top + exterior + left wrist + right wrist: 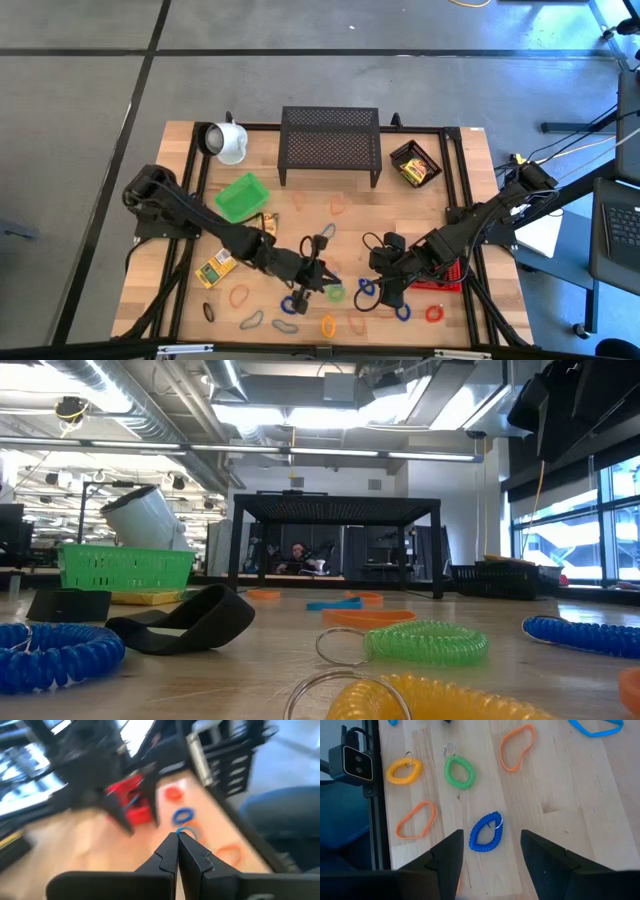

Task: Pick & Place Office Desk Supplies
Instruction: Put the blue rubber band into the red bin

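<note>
Right hand (490, 852): fingers spread wide, empty, above blue coil loop (486, 833) at lower centre of the frame.
Left hand (177, 837): pinched shut on a thin light-blue band, beside it. Loops crowd the desk (440, 215) front edge; bare wood around mid-desk.

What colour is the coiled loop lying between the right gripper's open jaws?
Blue: the coiled loop has a small metal ring; the right wrist view shows it best.
</note>
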`<state>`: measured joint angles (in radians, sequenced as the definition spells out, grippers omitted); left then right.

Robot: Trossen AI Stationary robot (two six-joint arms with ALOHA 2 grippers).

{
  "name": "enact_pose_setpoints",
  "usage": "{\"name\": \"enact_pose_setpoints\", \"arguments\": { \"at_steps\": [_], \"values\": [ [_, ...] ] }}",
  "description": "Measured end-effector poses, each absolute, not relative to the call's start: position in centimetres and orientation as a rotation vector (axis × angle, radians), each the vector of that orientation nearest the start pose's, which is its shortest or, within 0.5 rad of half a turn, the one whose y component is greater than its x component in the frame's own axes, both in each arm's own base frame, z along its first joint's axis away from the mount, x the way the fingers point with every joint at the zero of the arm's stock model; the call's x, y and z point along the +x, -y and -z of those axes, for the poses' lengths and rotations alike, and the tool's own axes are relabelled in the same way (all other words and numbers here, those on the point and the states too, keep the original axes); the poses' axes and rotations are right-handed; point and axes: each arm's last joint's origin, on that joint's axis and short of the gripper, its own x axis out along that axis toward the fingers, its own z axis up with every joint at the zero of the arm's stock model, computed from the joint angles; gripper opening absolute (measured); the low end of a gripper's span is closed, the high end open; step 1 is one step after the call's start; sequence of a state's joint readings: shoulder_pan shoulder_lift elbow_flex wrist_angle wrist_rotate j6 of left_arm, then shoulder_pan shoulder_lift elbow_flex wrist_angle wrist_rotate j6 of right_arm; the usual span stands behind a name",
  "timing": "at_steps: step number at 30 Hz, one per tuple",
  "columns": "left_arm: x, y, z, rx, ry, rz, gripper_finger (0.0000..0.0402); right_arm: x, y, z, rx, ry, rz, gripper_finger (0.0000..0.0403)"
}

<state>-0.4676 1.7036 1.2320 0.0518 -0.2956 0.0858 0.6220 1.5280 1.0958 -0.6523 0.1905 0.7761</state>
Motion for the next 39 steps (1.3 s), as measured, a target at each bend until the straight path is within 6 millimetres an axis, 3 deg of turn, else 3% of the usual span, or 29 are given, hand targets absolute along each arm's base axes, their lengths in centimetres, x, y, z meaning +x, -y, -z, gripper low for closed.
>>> {"name": "enact_pose_setpoints", "arguments": {
  "at_steps": [10,19,24,28,34,39],
  "values": [
    [30.4,15.3,-28.9,0.17,-0.571,-0.089,0.0002,24.9,-17.2,-23.5,0.274,-1.062,0.016,0.0198],
    [30.1,15.0,-29.1,0.149,-0.57,-0.13,0.0002,24.9,-17.2,-23.5,0.274,-1.06,0.019,0.0198],
    [30.2,15.0,-29.2,0.135,-0.558,-0.147,0.0003,25.0,-17.5,-23.6,0.534,-1.11,0.041,0.0198],
    [30.2,15.0,-29.2,0.131,-0.552,-0.147,0.0002,25.1,-17.6,-23.7,0.585,-1.116,0.052,0.0198],
    [30.3,15.0,-29.4,0.121,-0.531,-0.151,0.0002,25.4,-17.4,-23.8,0.523,-1.091,0.011,0.0198],
    [30.5,15.1,-29.6,0.125,-0.508,-0.143,0.0003,26.2,-16.5,-24.1,0.216,-0.895,0.087,0.0198]
  ]
}}
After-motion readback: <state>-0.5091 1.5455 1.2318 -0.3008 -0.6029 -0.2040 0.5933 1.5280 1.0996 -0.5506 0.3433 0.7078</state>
